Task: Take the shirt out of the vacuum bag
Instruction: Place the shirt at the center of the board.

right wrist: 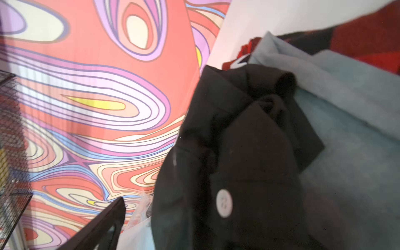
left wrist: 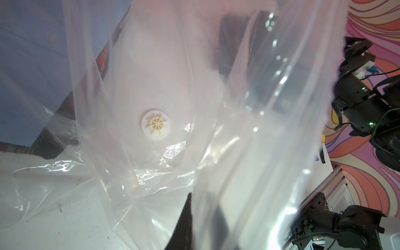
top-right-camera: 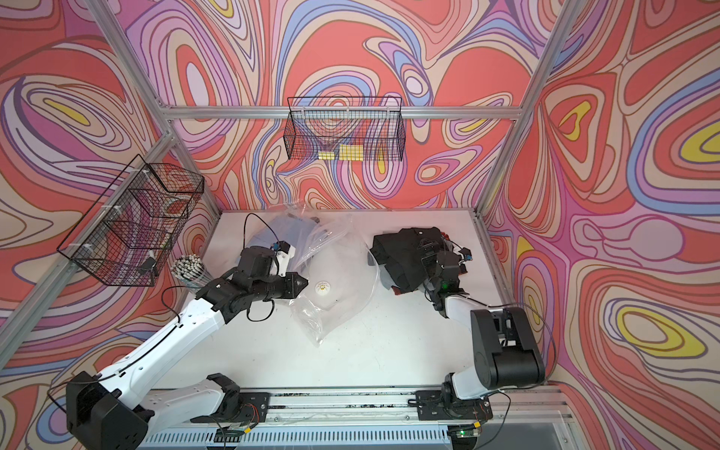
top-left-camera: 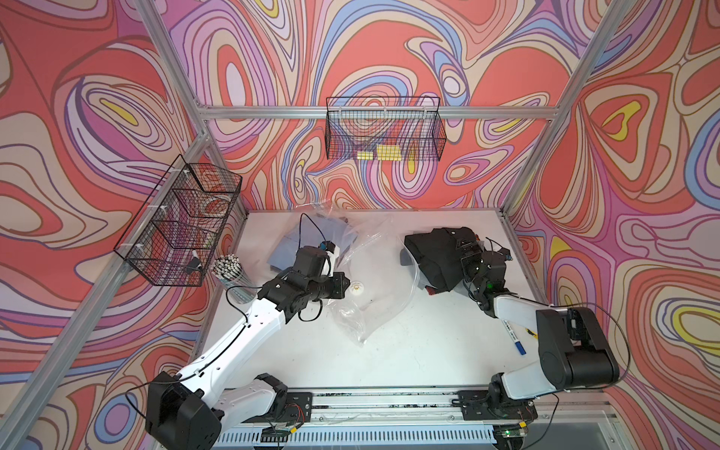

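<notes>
R hand wide apart over black shirt; L hand at vacuum bag (grip unclear).

left arm stretched forward, left pincer pointing inward; right arm bent, right pincer spread wide

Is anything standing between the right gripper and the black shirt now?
Nothing visible. The right gripper hangs open right over the black shirt; the clear bag lies beside it, toward the middle of the table.
</notes>
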Motion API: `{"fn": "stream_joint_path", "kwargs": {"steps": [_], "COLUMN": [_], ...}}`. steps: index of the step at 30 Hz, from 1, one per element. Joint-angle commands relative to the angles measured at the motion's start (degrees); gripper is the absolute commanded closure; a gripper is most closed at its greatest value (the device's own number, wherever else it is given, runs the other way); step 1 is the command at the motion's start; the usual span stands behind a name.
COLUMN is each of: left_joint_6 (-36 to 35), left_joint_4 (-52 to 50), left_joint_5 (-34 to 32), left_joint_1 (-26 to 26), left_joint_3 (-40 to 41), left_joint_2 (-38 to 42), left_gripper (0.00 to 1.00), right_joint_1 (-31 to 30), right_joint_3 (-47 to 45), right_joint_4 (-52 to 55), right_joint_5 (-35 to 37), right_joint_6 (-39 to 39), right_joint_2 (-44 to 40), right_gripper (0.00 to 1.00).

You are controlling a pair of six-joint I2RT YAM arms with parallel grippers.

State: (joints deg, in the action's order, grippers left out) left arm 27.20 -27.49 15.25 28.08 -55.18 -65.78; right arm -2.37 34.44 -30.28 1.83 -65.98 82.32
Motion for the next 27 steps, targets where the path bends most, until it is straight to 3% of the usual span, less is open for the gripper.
{"fn": "stream_joint_path", "kwargs": {"steps": [1, 9, 16, 22, 27], "left_joint_6": [-0.6, -0.6, -0.7, -0.7, -0.7], "left_joint_4": [-1.1, -1.2, -1.4, -1.6, -1.7], "left_joint_5": [0.2, 0.5, 0.3, 0.1, 0.1], "left_joint_1": [-0.4, -0.5, -0.5, -0.5, -0.5], "left_joint_3": [-0.4, -0.5, -0.5, -0.5, -0.6], "left_joint_2": [0.1, 0.2, 0.6, 0.7, 0.8], "left_gripper": [0.84, 0.84, 0.84, 0.84, 0.84], "right_joint_1": [-0.2, 0.2, 0.3, 0.7, 1.0], "right_joint_3": [1.9, -0.6, -2.1, -1.1, 5.0], "right_joint_4": [13.3, 15.9, 12.0, 20.3, 33.7], "right_joint_5": [4.4, -0.1, -5.1, -2.7, -3.0], "right_joint_6": [3.0, 3.1, 1.9, -1.7, -3.2], "right_joint_2": [-6.8, -12.6, -4.0, -2.0, -2.5], "right_gripper": [0.02, 0.02, 0.02, 0.02, 0.02]}}
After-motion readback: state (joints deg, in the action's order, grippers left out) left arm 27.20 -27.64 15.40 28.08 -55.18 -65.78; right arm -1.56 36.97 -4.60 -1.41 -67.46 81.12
